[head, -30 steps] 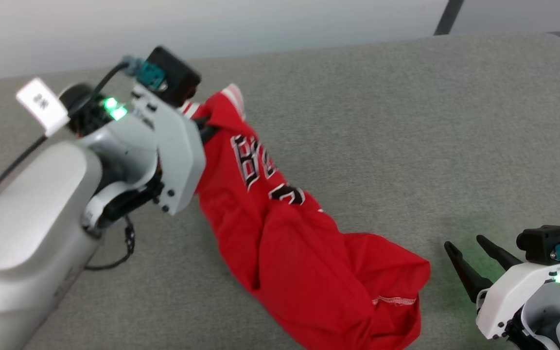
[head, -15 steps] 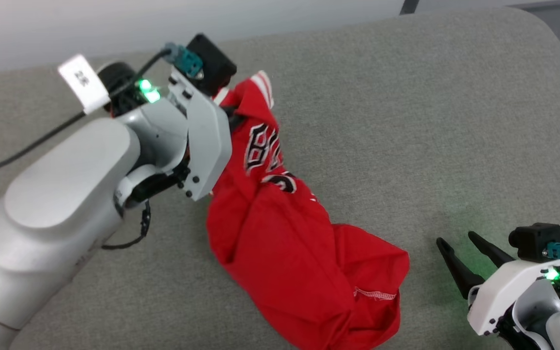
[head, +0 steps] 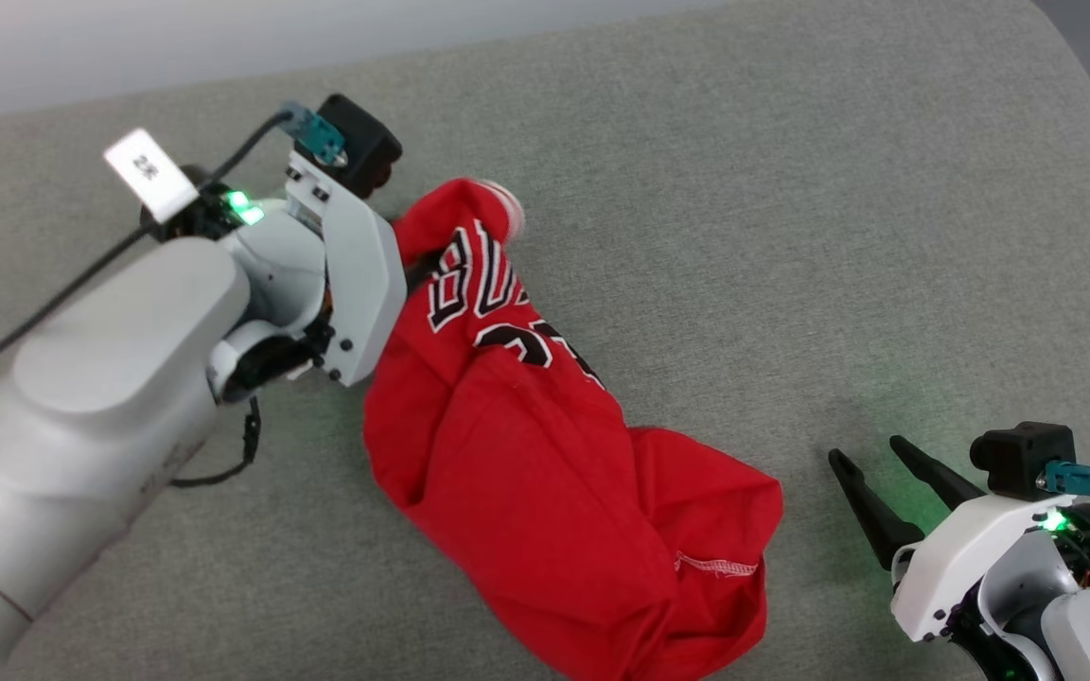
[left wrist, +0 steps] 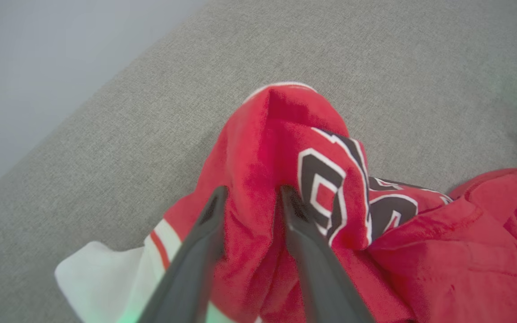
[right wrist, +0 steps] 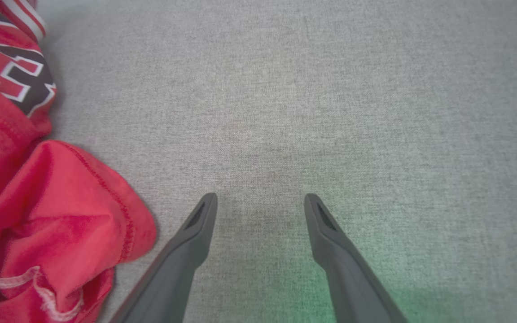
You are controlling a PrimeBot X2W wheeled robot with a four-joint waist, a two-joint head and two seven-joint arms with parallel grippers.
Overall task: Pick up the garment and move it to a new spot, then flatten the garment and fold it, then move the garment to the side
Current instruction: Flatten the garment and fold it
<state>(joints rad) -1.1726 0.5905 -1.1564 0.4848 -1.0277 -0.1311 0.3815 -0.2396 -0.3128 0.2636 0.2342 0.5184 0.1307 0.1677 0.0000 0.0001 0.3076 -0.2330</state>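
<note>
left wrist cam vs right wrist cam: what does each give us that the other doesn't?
Left wrist extra: the left gripper half open around a red fold of the shirt, the white sleeve lying beside its fingers, and a pale wall at top left.
Right wrist extra: the right gripper open, with bare grey cushion between its fingers; the shirt lies off to its left, untouched by it.
Shared: the red shirt with black, white-outlined lettering, bunched rather than flat, on the grey cushion.
</note>
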